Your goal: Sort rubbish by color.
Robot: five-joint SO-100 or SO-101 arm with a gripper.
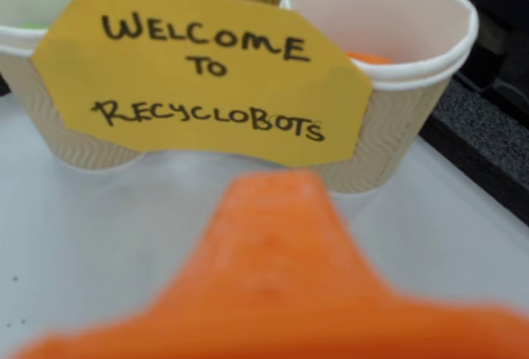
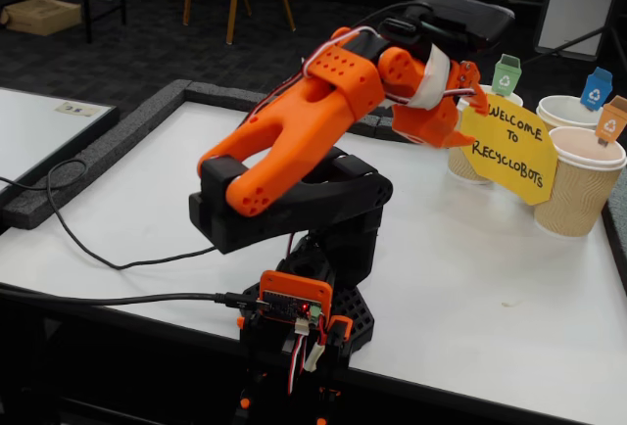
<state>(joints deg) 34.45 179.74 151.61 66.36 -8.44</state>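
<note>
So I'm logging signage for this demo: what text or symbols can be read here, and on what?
"WELCOME TO RECYCLOBOTS": handwritten on the yellow sign fronting the paper cups.
Recycling symbols: on the green tag, blue tag and orange tag.
Red lettering at the wrist view's top right: cut off, unreadable.

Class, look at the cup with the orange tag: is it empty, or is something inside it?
Not empty. In the wrist view an orange object lies low inside the cup with the orange tag. What it is cannot be told.

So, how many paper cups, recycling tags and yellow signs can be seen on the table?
Paper cups: 3
Recycling tags, green, blue, orange: 3
Yellow sign: 1
Total: 7
</note>
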